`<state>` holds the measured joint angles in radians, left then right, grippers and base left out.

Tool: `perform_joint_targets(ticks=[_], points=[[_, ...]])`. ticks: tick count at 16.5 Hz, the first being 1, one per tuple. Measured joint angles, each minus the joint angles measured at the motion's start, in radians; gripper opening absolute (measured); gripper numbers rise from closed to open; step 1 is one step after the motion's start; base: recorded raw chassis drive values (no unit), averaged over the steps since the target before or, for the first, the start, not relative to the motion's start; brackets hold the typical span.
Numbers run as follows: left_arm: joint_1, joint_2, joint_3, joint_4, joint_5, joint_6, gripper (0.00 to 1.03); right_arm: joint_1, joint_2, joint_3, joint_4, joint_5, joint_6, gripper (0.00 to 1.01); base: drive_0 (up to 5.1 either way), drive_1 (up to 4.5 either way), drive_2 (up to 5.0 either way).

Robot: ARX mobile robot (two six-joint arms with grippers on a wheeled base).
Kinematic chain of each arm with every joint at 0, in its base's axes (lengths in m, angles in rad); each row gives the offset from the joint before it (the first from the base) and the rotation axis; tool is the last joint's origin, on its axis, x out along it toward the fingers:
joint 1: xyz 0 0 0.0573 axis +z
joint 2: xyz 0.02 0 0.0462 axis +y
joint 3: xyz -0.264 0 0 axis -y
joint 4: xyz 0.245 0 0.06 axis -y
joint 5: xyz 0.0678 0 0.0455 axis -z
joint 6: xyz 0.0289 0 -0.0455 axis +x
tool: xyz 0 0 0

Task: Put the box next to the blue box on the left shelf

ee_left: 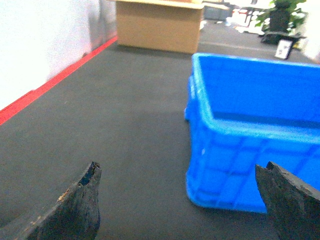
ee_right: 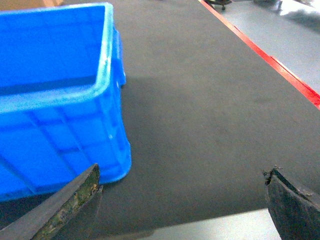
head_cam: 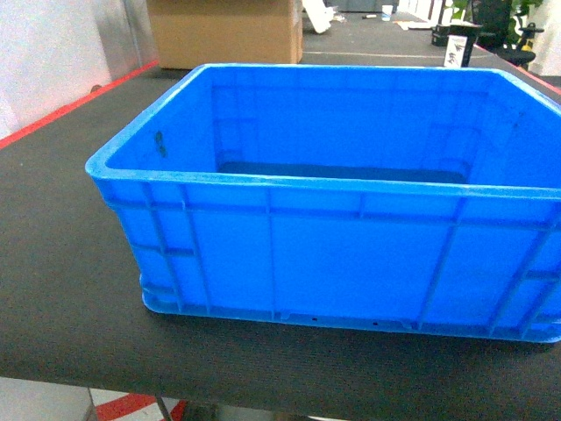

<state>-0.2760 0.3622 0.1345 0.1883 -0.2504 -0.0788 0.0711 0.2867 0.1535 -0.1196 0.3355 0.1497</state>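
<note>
Large bright blue ribbed plastic crate [head_cam: 351, 263] is seen resting on the dark worktop [head_cam: 61, 263], with the spread left gripper [ee_left: 180, 200] and right gripper [ee_right: 182, 200] short of its front left and front right corners, apparently staged for a two-sided lift.

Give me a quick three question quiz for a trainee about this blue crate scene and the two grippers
1. True or false: the blue crate rests on the dark mat.
2. What stands behind the crate at the far left? A) a cardboard box B) a metal bucket C) a red chair
3. Fill in: both the left gripper and the right gripper are ____ and hold nothing.

Key: 1 true. 2 A, the cardboard box. 3 open.
</note>
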Motion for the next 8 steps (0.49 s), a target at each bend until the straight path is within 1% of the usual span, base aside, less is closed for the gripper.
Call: perform_joint_targets(ticks=[1,2,3,5,6,8], points=[[-0.021,0.245,0.131,0.178,0.029,0.008,0.98,-0.093,0.203,0.115,0.142,-0.118,0.022,0.98,0.0,0.00,0.0],[0.035,0.679,0.411,0.228,0.078,0.021,0.98,-0.144,0.606,0.391,0.262,-0.269,0.028,0.98,0.0,0.00,0.0],[0.038,0.891,0.573,0.153,0.079,0.038,0.98,-0.145,0.845,0.548,0.218,-0.317,0.026,0.98,0.0,0.00,0.0],[0.036,1.019,0.729,0.026,0.079,0.061,0.98,-0.145,1.005,0.687,0.184,-0.329,0.027,0.98,0.0,0.00,0.0],[0.035,1.063,0.784,-0.022,0.076,0.066,0.98,-0.157,1.078,0.746,0.181,-0.333,0.037,0.98,0.0,0.00,0.0],[0.029,1.149,0.872,-0.107,0.074,0.084,0.98,-0.147,1.207,0.812,0.151,-0.348,0.053,0.98,0.0,0.00,0.0]])
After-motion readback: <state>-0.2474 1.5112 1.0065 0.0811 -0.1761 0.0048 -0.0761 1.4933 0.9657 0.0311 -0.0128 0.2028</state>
